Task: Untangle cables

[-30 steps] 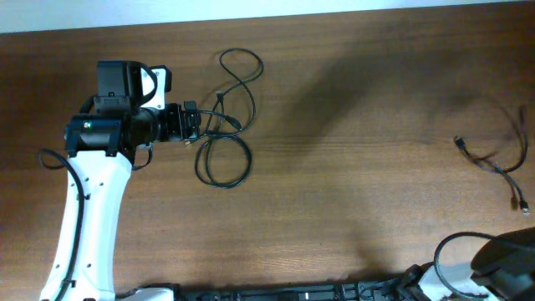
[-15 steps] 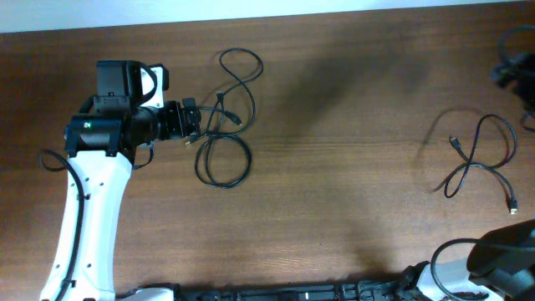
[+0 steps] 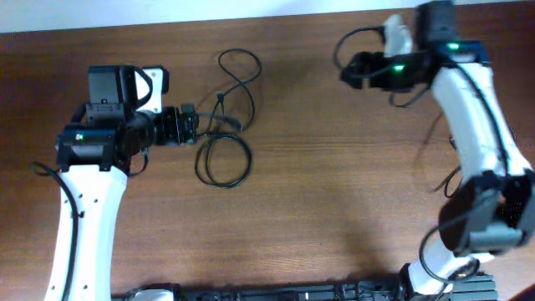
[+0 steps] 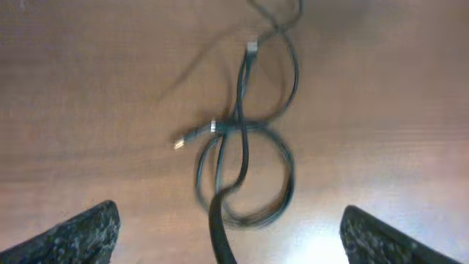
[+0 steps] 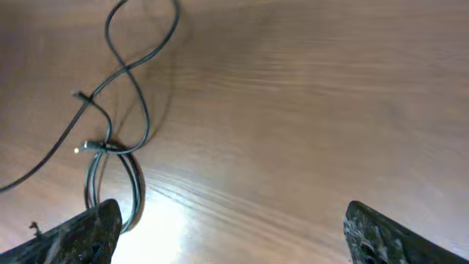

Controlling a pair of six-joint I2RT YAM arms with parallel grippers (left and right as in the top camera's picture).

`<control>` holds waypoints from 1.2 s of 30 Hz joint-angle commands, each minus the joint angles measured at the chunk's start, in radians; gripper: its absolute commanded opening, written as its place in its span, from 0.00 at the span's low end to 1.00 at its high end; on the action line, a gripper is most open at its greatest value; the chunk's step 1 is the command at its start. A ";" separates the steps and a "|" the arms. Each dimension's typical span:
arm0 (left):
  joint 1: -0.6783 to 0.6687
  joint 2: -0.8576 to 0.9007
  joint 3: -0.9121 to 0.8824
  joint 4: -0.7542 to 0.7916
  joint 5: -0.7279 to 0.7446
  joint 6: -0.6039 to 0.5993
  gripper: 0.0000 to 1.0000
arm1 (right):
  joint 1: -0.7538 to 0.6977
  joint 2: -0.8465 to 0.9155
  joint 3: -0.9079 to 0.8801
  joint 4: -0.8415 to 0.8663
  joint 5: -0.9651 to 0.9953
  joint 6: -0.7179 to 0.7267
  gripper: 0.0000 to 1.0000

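Observation:
A tangle of thin black cables point(image 3: 224, 134) lies on the brown table at the upper left, with one loop at the back point(image 3: 240, 65) and one at the front point(image 3: 224, 163). In the left wrist view the tangle point(image 4: 242, 147) has a light-tipped plug point(image 4: 179, 143) and a second plug point(image 4: 251, 48). My left gripper point(image 3: 191, 125) is open just left of the tangle, and one strand point(image 4: 218, 238) runs down between its fingers point(image 4: 229, 213). My right gripper point(image 3: 349, 68) is open and empty at the upper right, well apart from the tangle, which shows at the left of its view point(image 5: 110, 147).
The wooden table point(image 3: 334, 192) stretches between the two arms. A pale strip point(image 3: 276, 8) runs along the table's back edge. The right arm point(image 3: 476, 109) crosses the right side, with thick black wires point(image 3: 435, 251) near its base at the front.
The right arm has swung up from the front right corner to the upper right. The separate cable seen earlier on the right now shows only in part. The left gripper has hardly moved.

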 commanded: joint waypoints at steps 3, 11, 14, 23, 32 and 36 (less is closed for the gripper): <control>-0.002 0.005 0.010 -0.172 0.011 0.196 1.00 | 0.088 0.019 0.008 0.111 -0.023 0.010 0.97; -0.002 0.005 0.010 -0.229 -0.026 0.230 0.99 | 0.168 0.019 0.007 0.188 -0.039 0.013 0.99; -0.017 0.005 0.010 -0.358 0.075 0.529 0.99 | 0.188 0.021 0.007 0.218 -0.035 0.013 0.99; -0.064 0.005 0.010 -0.429 0.091 0.606 0.99 | 0.200 0.021 0.007 0.235 -0.039 0.022 0.99; -0.063 0.013 0.010 -0.478 -0.334 0.285 1.00 | 0.261 0.063 0.007 0.257 -0.031 0.095 0.99; -0.064 0.042 0.010 -0.544 -0.500 0.279 0.93 | 0.277 0.124 0.007 0.293 -0.102 0.131 0.99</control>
